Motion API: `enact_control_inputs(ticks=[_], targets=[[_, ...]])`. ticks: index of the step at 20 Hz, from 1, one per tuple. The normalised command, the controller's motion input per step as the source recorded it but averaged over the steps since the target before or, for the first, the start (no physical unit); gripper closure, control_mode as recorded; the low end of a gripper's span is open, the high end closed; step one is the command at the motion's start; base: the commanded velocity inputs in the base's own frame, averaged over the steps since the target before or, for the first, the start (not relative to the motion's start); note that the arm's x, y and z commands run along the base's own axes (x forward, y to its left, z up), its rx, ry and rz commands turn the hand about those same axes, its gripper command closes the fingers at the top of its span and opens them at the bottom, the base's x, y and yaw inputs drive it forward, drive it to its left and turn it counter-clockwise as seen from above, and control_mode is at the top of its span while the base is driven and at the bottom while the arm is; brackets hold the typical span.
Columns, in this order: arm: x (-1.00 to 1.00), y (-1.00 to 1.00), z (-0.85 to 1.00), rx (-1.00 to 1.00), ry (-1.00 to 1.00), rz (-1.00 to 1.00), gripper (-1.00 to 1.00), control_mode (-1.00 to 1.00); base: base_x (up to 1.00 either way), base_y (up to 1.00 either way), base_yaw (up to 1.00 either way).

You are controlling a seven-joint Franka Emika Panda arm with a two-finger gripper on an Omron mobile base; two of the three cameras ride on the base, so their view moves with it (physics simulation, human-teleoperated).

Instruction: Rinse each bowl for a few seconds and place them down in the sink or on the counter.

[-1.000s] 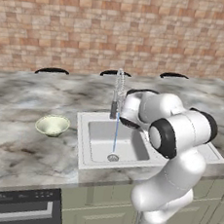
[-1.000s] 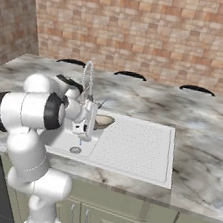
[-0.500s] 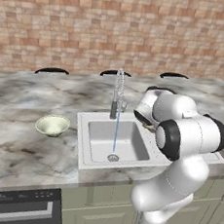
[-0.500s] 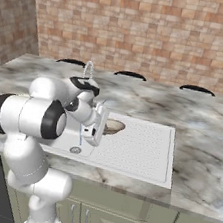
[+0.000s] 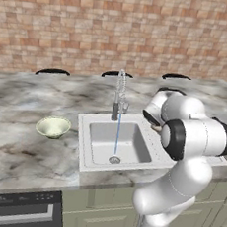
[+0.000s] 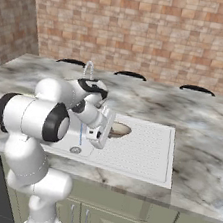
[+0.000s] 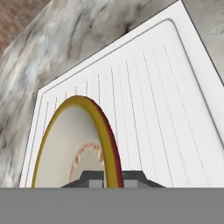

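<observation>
Moved: gripper (image 7: pixel 106 177) carried from faucet (image 5: pixel 119 94) out over draining board (image 7: pixel 148 109).
Gripper: pinched tight on orange-rimmed bowl (image 7: pixel 78 144).
Green bowl (image 5: pixel 53 127): counter (image 5: pixel 13 139), left of faucet.

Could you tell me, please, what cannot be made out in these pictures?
- Left base view: the gripper and the shallow tan-rimmed bowl are hidden behind the arm's white body.
- Right base view: the white hand covers that bowl's near side.
- Hand view: the bowl's lower part is cut off at the bottom.
</observation>
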Motion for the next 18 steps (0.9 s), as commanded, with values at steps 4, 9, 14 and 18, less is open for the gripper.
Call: enact_control_inputs(ticks=[4, 9, 14, 18], targets=[[0.00, -0.12, -0.07, 0.00, 0.00, -0.04, 1.00, -1.00, 0.00, 0.00, 0.00], [0.00, -0.12, -0.18, 0.00, 0.01, -0.05, 1.00, -1.00, 0.00, 0.00, 0.00], [0.00, -0.06, -0.37, 0.00, 0.06, -0.06, 1.00, -1.00, 0.00, 0.00, 0.00], [0.00, -0.13, -0.36, 0.00, 0.06, -0.05, 1.00, -1.00, 0.00, 0.00, 0.00]])
